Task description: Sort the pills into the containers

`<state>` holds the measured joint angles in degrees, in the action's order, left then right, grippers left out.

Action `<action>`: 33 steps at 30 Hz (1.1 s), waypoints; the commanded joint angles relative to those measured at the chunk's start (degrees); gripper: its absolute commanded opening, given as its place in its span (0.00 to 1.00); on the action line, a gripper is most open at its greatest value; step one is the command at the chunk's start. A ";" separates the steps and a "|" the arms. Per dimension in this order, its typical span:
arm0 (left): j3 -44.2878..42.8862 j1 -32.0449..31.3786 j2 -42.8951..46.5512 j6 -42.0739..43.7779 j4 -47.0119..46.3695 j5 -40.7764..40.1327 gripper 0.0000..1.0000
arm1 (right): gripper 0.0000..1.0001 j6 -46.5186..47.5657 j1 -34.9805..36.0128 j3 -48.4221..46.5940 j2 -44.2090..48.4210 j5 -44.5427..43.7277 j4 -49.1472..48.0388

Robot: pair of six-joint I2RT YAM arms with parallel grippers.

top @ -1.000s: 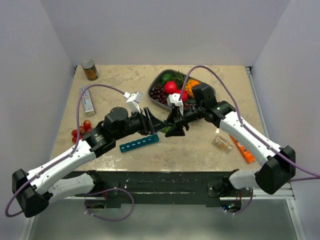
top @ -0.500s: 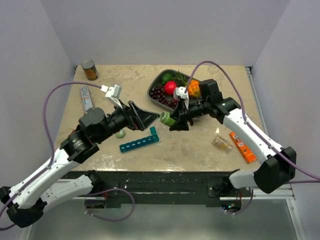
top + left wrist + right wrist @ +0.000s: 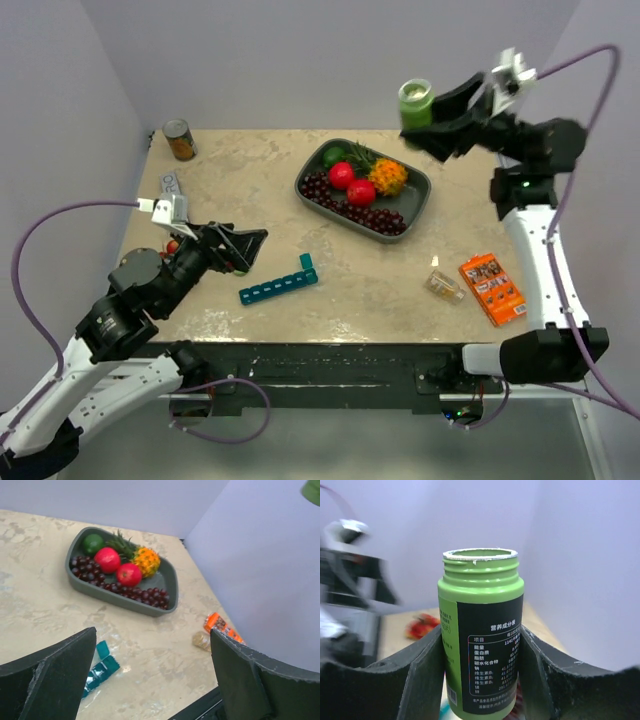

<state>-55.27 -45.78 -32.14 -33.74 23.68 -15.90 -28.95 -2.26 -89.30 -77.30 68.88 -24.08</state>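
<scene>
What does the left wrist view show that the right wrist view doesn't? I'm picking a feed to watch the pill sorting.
Only left wrist: the grey fruit tray, part of the teal pill organizer, an orange packet, and the open left gripper. Only right wrist: the right gripper shut on the green bottle, its cap off, and a blurred red cluster. Both: the beige tabletop and that bottle, a sliver in the left wrist view.

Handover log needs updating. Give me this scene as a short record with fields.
right gripper: shut on green bottle, upright, raised high at far right
green bottle: cap off, mouth open
left gripper: open, empty, well above table left side
pill organizer: teal strip on table, one end lid up
fruit tray: beyond organizer, apart from both grippers
</scene>
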 commanded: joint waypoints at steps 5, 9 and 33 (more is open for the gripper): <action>2.79 0.16 -1.52 4.73 -0.74 -2.12 1.00 | 0.00 -6.81 10.89 12.60 9.36 5.83 -4.27; 4.20 0.08 -2.57 7.10 -0.92 -2.64 1.00 | 0.00 36.14 15.87 6.84 7.86 -2.61 43.92; 15.54 22.58 -15.40 23.80 -5.31 4.04 1.00 | 0.00 68.85 36.71 15.65 -12.78 -24.66 63.98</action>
<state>-40.53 -25.45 -45.78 -15.20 22.68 -16.05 36.71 32.64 -70.72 -87.44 49.63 39.03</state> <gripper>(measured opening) 0.996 0.545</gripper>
